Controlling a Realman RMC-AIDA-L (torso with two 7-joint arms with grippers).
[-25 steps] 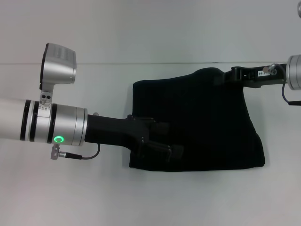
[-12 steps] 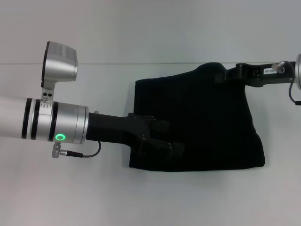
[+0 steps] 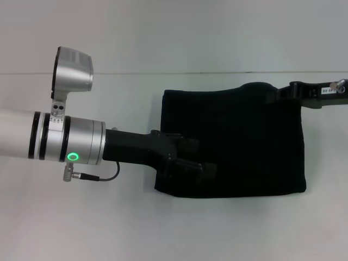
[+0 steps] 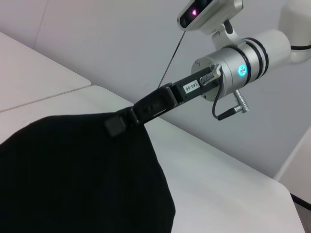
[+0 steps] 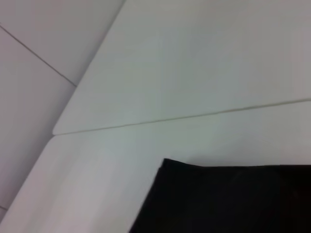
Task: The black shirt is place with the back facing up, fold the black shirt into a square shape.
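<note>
The black shirt (image 3: pixel 239 141) lies on the white table (image 3: pixel 163 228) as a compact, nearly rectangular folded bundle, right of centre in the head view and close to the table's far edge. It is plain matte black all over; no lettering shows on the upward face, and no sleeves or collar can be made out. Its left edge is fairly straight, the near edge runs slightly wavy, and the near right corner is rounded and a little puffed, as a soft fold would be. At the far right corner the cloth rises into a small hump where the right gripper (image 3: pixel 272 97) meets it; in the left wrist view that gripper (image 4: pixel 119 125) has its fingers closed on the corner, pulling the fabric up into a point so the cloth drapes down from it. The left gripper (image 3: pixel 204 169) reaches in from the left and hovers over the shirt's near left corner, black against black, its fingers open and not pinching the cloth. The right wrist view shows only a sharp corner of the shirt (image 5: pixel 218 199) lying flat on the pale table (image 5: pixel 146 73).
</note>
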